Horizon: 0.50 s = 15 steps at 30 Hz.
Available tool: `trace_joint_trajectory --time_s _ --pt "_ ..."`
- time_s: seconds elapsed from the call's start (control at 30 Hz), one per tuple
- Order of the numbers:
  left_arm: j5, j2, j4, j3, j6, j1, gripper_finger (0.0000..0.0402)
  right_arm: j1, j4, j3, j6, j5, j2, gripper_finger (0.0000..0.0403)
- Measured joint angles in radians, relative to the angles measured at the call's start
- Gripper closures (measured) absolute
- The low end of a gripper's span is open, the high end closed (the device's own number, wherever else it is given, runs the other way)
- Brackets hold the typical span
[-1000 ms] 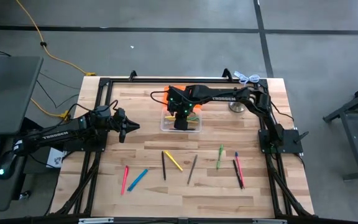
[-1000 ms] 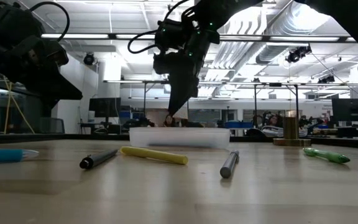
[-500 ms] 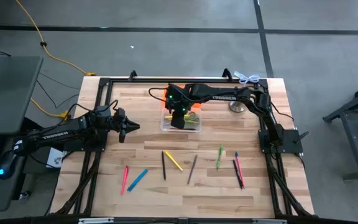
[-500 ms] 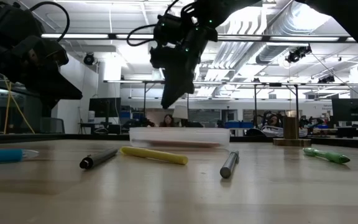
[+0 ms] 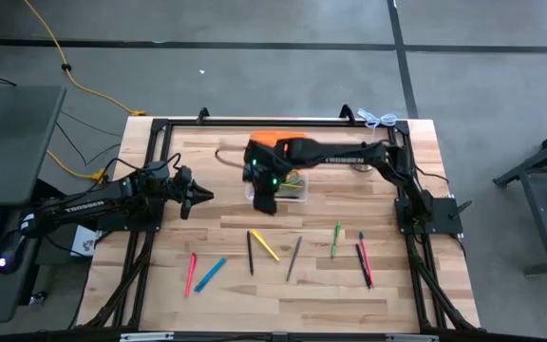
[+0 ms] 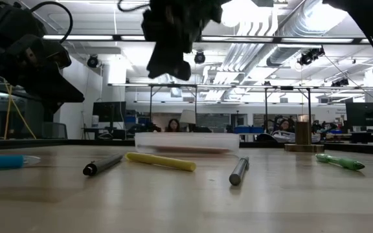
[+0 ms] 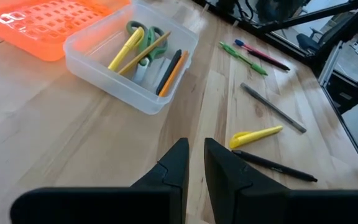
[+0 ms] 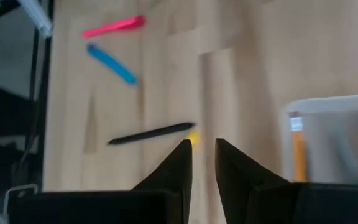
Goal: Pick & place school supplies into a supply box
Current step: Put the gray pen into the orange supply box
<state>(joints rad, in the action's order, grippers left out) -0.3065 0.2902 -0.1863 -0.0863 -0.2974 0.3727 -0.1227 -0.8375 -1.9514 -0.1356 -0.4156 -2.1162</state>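
Observation:
The clear supply box (image 5: 292, 189) (image 7: 132, 62) stands on the table at mid-far. In it lie a yellow marker (image 7: 124, 50), green-handled scissors (image 7: 143, 32), a pencil and a black and an orange pen. My right gripper (image 5: 266, 203) (image 8: 201, 144) hangs high above the box's near left corner. It slants down, narrowly open, with nothing between its fingers. My left gripper (image 5: 207, 196) (image 7: 194, 144) waits at the left, also narrowly open and empty. Loose pens lie flat on the near half of the table: pink (image 5: 191, 274), blue (image 5: 211, 274), black (image 5: 251, 252), yellow (image 5: 265, 245).
An orange lid-like piece (image 5: 275, 141) (image 7: 42, 25) lies just beyond the box. More pens lie at the near right: grey (image 5: 294, 258), green (image 5: 336, 237), and black and red ones (image 5: 364, 264). A bell (image 6: 303, 136) stands at the far right. A dark frame runs along the table's edges.
My right gripper has risen out of the supply box. It has swung toward the table's left and near edges and now hangs above the box's near left corner, tipped less steeply downward. The box and the pens have stayed where they were.

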Motion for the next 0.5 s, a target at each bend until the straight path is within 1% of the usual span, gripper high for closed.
trace_joint_trajectory --time_s 0.1,0.2,0.33,0.5 --pt "0.0 0.0 -0.002 -0.001 0.0 0.0 0.0323 0.06 -0.022 0.0 -0.029 0.007 0.0 0.036" --pt "0.0 0.0 -0.002 -0.001 0.0 0.0 0.0323 0.12 -0.062 0.0 -0.092 0.013 0.0 0.0366" --pt "0.0 0.0 -0.003 -0.001 0.0 0.0 0.0323 0.189 -0.128 0.0 -0.229 0.026 0.001 0.0373" --pt "0.0 0.0 -0.003 -0.001 0.0 0.0 0.0323 0.25 -0.168 0.0 -0.434 0.027 0.001 0.0378"
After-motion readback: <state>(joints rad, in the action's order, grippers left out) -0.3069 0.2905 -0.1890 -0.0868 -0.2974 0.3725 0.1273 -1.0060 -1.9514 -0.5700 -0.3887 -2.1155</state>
